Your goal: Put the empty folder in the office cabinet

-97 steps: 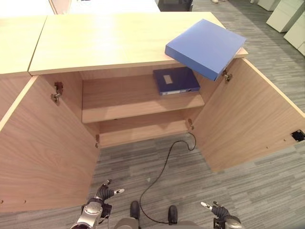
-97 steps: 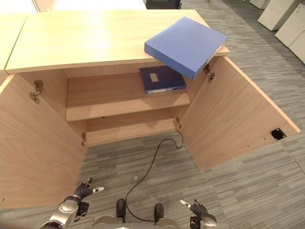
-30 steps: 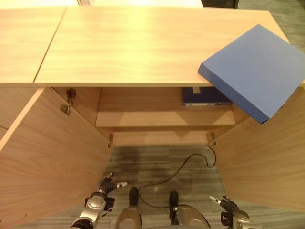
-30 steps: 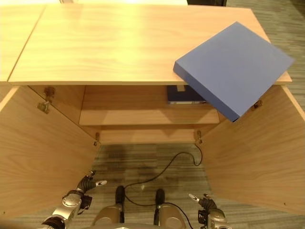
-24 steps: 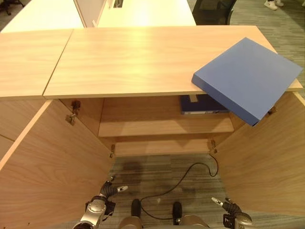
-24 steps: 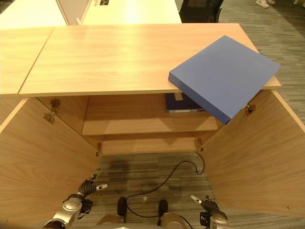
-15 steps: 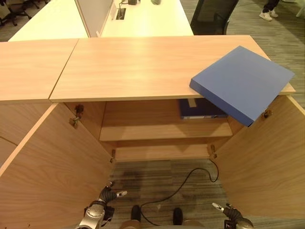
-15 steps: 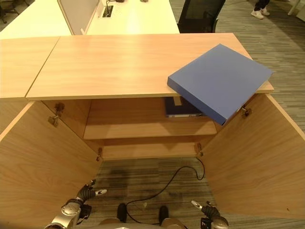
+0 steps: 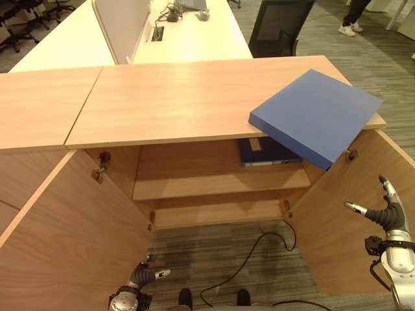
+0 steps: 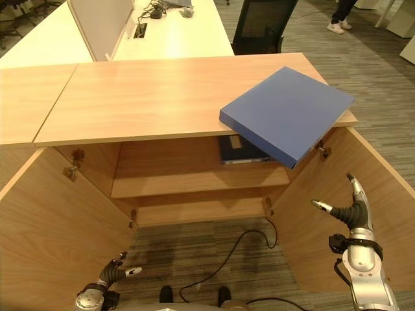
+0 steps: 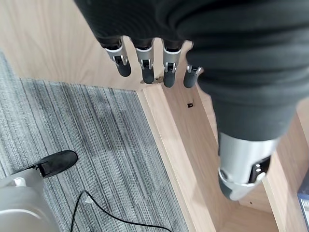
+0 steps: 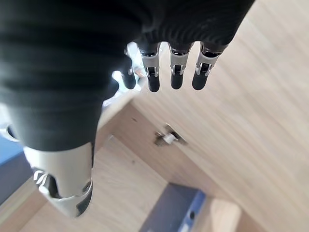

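The blue folder (image 9: 316, 115) lies on the cabinet (image 9: 194, 97) top's right end, near corner overhanging — stiff, probably light, smooth; best gripped there. Right robot hand (image 9: 388, 212) raised, fingers spread; left robot hand (image 9: 137, 278) low, relaxed — both empty.

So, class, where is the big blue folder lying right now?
The blue folder lies on the cabinet top at its right front corner, jutting out over the edge above the open right door, with a second folder on the shelf below it.
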Controlling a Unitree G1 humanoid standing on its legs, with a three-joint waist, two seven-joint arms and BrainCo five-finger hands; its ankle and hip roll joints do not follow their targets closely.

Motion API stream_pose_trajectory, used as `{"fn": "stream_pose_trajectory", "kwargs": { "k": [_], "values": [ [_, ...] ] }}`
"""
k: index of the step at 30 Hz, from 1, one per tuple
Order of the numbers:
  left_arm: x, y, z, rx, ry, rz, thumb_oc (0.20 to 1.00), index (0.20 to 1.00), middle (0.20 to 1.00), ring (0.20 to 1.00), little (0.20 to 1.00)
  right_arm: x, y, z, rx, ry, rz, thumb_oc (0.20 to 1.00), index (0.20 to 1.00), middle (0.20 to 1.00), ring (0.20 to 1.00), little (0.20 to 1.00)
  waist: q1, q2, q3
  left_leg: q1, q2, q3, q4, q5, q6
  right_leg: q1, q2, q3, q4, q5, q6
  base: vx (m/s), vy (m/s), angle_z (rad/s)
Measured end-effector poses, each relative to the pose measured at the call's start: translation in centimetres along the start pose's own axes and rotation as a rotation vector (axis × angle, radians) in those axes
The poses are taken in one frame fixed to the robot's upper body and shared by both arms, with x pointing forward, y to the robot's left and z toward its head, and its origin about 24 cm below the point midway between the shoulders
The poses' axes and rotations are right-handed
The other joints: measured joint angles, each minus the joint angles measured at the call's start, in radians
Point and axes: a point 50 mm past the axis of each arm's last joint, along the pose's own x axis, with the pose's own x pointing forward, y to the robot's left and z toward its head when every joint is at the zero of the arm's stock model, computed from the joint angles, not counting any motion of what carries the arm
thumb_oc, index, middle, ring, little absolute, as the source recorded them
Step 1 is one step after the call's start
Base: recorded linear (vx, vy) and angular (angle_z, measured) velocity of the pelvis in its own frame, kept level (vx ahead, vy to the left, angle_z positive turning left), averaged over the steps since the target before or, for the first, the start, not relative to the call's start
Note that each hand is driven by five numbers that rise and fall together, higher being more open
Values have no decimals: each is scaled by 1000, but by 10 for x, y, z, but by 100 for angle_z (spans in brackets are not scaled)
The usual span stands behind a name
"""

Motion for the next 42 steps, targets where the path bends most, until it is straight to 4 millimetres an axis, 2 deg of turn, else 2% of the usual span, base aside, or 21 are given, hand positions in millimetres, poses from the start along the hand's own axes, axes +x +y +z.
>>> {"fn": "stream_pose_trajectory", "kwargs": {
  "k": [3,4,7,9,12,14,17,19,21,24,25,27,30,34,42],
  "values": [
    [0,-1,2,17,-11,-6,1000,1000,1000,1000,1000,5,-18,27,-83,-140,-92,1000,1000,1000,1000,1000,-1,3,-1,0,0,4,0,0,0,-1,0,3,0,1,1,20,-1,-4],
    [0,-1,2,20,-13,-7,1000,1000,1000,1000,1000,7,-31,39,-142,-209,-162,1000,1000,1000,1000,1000,-1,2,-2,2,0,6,0,0,0,0,0,5,0,1,1,9,-2,-4],
    [0,-1,1,35,-11,-8,1000,1000,1000,1000,1000,10,-49,48,-260,-268,-262,1000,1000,1000,1000,1000,1,2,-1,2,0,7,0,0,0,-1,0,7,0,2,2,0,0,0],
    [-3,-2,-4,34,2,-8,1000,1000,1000,1000,1000,11,-55,50,-347,-291,-306,1000,1000,1000,1000,1000,0,1,-1,2,0,10,0,0,0,-2,0,10,0,3,4,0,-4,-4],
    [-6,-4,-9,36,11,-11,1000,1000,1000,1000,1000,13,-76,60,-575,-363,-372,1000,1000,1000,1000,1000,3,-1,0,2,-1,10,0,0,0,-2,-1,11,0,4,6,0,-2,-1],
    [-6,-4,-10,57,11,-5,1000,1000,1000,1000,1000,20,-94,72,-813,-438,-443,1000,1000,1000,1000,1000,2,-7,1,3,0,9,0,0,0,0,0,10,0,4,6,0,0,0],
    [-6,-4,-8,70,-3,-6,1000,1000,1000,1000,1000,24,-100,80,-956,-484,-476,1000,1000,1000,1000,1000,5,-11,0,2,-1,7,0,0,0,1,-2,8,0,4,7,-4,-13,3],
    [-5,-4,-6,70,-18,-2,1000,1000,1000,1000,1000,31,-109,96,-1106,-566,-492,1000,1000,1000,1000,1000,3,-15,-1,1,-1,0,0,0,0,3,-1,1,0,4,7,-71,-21,8],
    [-5,-3,-4,67,-30,3,1000,1000,1000,1000,1000,34,-107,96,-1163,-575,-479,1000,1000,1000,1000,1000,8,-24,1,-9,0,-8,5,2,-1,-9,1,-4,14,3,5,-138,-37,11],
    [1,1,11,21,-78,30,1000,1000,1000,1000,1000,37,-93,82,-1201,-566,-387,1000,1000,1000,1000,1000,7,-39,14,-79,-1,-29,55,0,0,-88,-4,-18,103,-28,-2,-117,-31,17],
    [3,2,21,-22,-107,38,1000,1000,1000,1000,1000,38,-90,80,-1197,-565,-370,1000,1000,1000,1000,1000,21,-39,37,-96,-1,-35,76,0,0,-109,-6,-21,139,-43,2,-136,-46,12],
    [5,6,23,-54,-114,52,1000,1000,1000,1000,1000,39,-88,83,-1189,-575,-372,1000,1000,1000,1000,1000,27,-40,59,-115,-3,-38,101,-6,1,-142,-11,-22,197,-69,-1,-102,-30,6],
    [5,13,25,-67,-118,69,1000,1000,1000,1000,1000,41,-85,85,-1178,-588,-369,1000,1000,1000,1000,1000,34,-50,94,-168,-6,-50,158,-44,-6,-214,-23,-24,328,-126,-9,-100,-20,9],
    [3,23,21,-46,-108,89,1000,1000,1000,1000,1000,43,-80,88,-1155,-615,-356,1000,1000,1000,1000,1000,35,-69,110,-208,-10,-61,205,-56,-4,-279,-32,-24,436,-184,-30,-70,-21,8],
    [4,22,23,-47,-113,86,1000,1000,1000,1000,1000,45,-78,92,-1112,-624,-361,1000,1000,1000,1000,1000,34,-71,117,-255,-8,-88,292,-89,-5,-322,-36,-43,531,-231,-53,-32,-5,8]
  ]
}}
